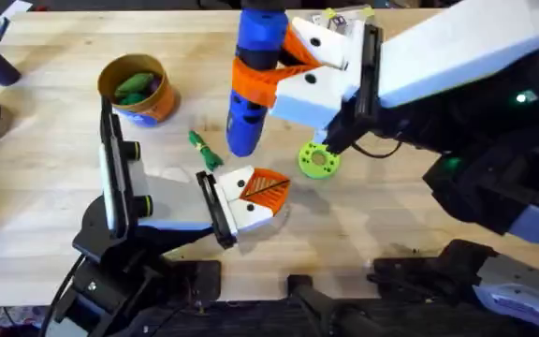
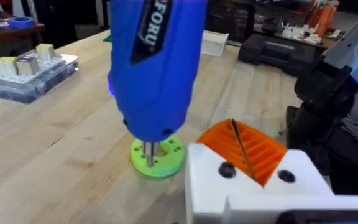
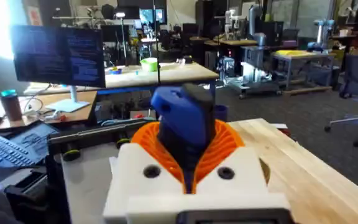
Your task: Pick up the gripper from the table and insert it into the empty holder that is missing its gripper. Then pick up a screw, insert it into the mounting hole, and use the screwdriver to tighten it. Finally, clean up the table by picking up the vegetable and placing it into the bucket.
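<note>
I am clamping my right gripper [image 1: 269, 75] on the thick bright-blue plastic screwdriver [image 1: 251, 84], its tip in the air, clear of the round green holed disc [image 1: 318, 160]; it feels top-heavy, rigid and slick, so mid-barrel is best. My left jaws are shut.

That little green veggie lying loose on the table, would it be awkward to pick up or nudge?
Probably light: the small slim green toy vegetable looks like thin plastic. Its narrow, rounded shape suggests it may roll or skid if pushed on the smooth wooden table. It lies flat, so pinching it likely needs precise fingers.
</note>
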Tool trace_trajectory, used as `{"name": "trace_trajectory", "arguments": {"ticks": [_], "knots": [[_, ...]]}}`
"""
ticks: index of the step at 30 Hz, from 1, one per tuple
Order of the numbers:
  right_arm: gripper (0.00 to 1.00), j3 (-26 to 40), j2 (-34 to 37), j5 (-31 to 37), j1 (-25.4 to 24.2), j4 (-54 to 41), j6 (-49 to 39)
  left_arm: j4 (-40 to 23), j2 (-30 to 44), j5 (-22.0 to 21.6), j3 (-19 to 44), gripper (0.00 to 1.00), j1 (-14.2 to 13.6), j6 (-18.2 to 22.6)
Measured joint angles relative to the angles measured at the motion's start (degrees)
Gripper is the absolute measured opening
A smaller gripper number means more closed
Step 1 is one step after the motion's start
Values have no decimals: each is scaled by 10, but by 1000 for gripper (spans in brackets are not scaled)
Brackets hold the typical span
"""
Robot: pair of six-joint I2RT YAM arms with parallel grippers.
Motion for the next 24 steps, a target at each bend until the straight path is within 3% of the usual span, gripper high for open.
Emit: {"name": "trace_trajectory", "arguments": {"ticks": [8, 24], "knots": [[37, 0, -1, 29, 0, 52, 5, 0, 0, 0, 0, 18, 0, 0], [38, 57, -50, -15, 0, -4, 81, 0, 0, 0, 0, 18, 0, 0]]}}
